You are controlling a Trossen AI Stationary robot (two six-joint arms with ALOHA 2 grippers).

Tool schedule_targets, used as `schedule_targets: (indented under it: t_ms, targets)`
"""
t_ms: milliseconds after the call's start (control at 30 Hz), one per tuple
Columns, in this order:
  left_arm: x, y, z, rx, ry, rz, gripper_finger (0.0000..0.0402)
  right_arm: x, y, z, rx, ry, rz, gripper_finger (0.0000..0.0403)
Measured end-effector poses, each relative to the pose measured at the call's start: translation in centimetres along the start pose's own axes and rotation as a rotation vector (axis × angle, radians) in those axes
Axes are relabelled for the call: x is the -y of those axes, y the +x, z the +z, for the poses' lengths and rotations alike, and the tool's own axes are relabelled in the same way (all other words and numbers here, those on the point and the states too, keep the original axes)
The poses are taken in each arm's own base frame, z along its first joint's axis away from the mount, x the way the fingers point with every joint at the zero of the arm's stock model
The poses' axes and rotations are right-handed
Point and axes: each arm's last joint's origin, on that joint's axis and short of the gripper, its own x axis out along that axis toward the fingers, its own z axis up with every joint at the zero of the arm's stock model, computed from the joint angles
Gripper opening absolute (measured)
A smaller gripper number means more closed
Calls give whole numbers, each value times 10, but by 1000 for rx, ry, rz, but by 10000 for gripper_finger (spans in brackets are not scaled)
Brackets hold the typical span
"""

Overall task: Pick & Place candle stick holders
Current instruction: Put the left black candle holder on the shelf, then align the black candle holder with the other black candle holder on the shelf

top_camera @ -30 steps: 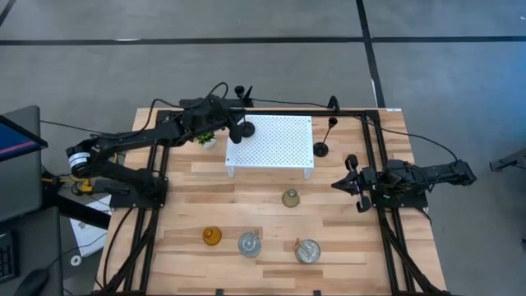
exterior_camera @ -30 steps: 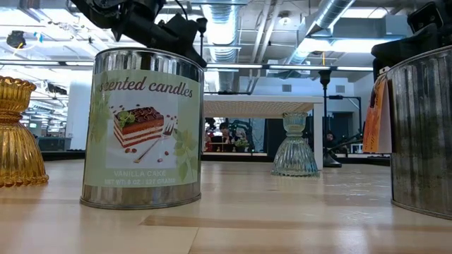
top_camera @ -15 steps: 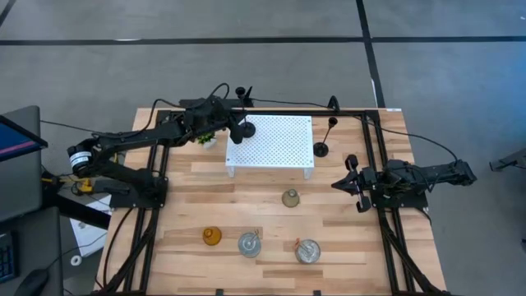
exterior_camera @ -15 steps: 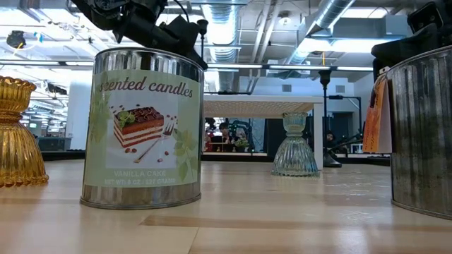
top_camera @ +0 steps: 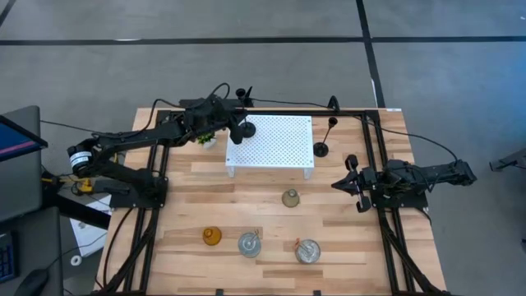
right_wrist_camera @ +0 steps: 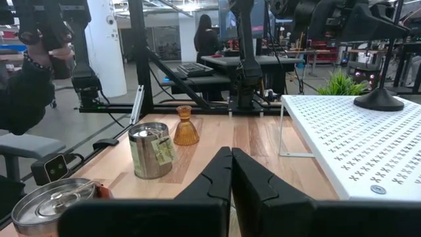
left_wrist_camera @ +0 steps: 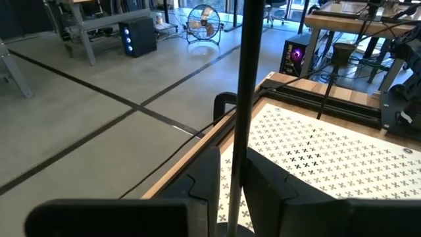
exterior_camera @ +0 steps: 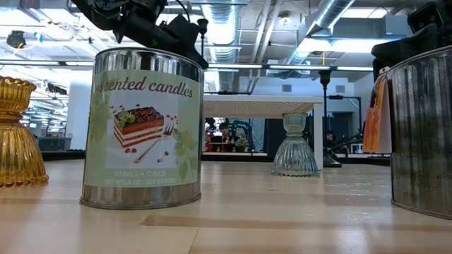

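Left gripper (top_camera: 239, 126) at the far left corner of the white perforated stand (top_camera: 272, 145), fingers (left_wrist_camera: 205, 172) narrowly parted either side of the thin stem of a black candlestick (left_wrist_camera: 242, 99), round base resting on the stand's top; whether the pads touch the stem, impossible to tell. Green potted plant (top_camera: 205, 138) just beside the stand, under the left arm. Second black candlestick (top_camera: 322, 146) upright on the wooden table (top_camera: 246, 201) off the stand's right edge. Greyish bell-shaped holder (top_camera: 290, 197) on the table in front of the stand. Amber glass holder (top_camera: 212, 236), a "scented candles" tin (top_camera: 249, 243) and a lidded metal tin (top_camera: 307, 251) in a row along the near edge. Right gripper (top_camera: 346, 184) waiting at the table's right edge, fingers pressed together on nothing.
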Motion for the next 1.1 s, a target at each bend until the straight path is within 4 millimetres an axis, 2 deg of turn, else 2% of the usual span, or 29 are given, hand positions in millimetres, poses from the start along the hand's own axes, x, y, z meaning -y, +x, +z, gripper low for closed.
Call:
schedule_targets:
  t_ms: [233,500,1100]
  targets:
    - [0,0,0,5,0,0,62,0,0,0,0,0,0,0]
    - [0,0,0,4,0,0,88,0,0,0,0,0,0,0]
    - [0,0,0,5,0,0,200,0,0,0,0,0,1,0]
